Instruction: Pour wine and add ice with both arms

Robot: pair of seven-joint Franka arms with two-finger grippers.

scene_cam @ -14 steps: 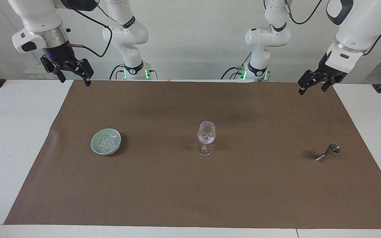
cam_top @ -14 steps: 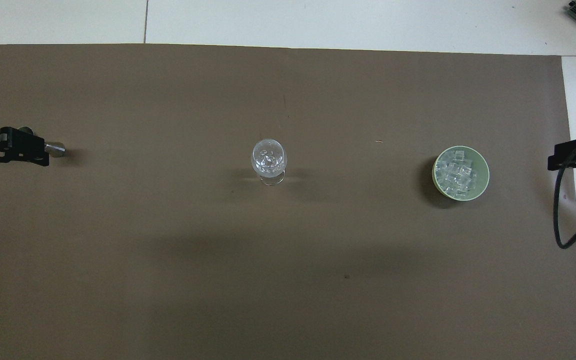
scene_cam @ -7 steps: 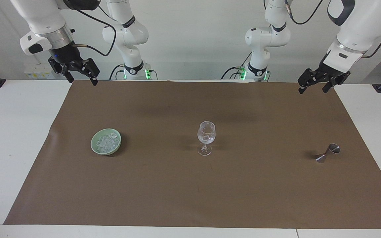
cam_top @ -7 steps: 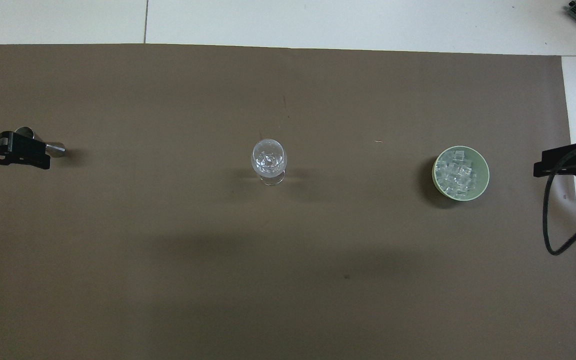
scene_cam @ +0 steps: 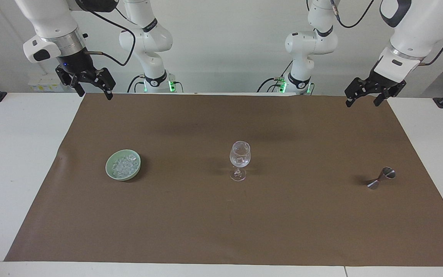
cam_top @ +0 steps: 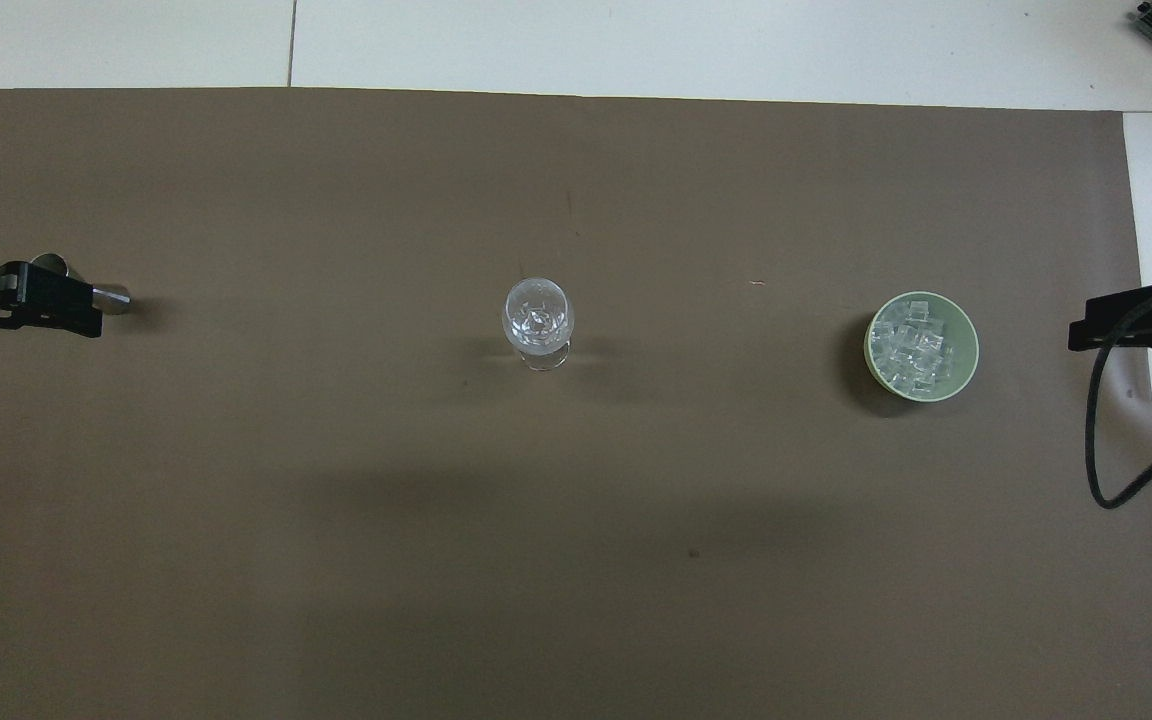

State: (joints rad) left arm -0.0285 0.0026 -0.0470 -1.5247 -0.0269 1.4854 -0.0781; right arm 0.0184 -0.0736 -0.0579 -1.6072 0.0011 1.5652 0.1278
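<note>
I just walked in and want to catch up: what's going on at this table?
Nothing is being handled. The left gripper and right gripper both hang open and empty, raised near the robots. On the brown mat stand a wine glass with ice cubes in it, a green bowl of ice and a metal jigger lying on its side.
</note>
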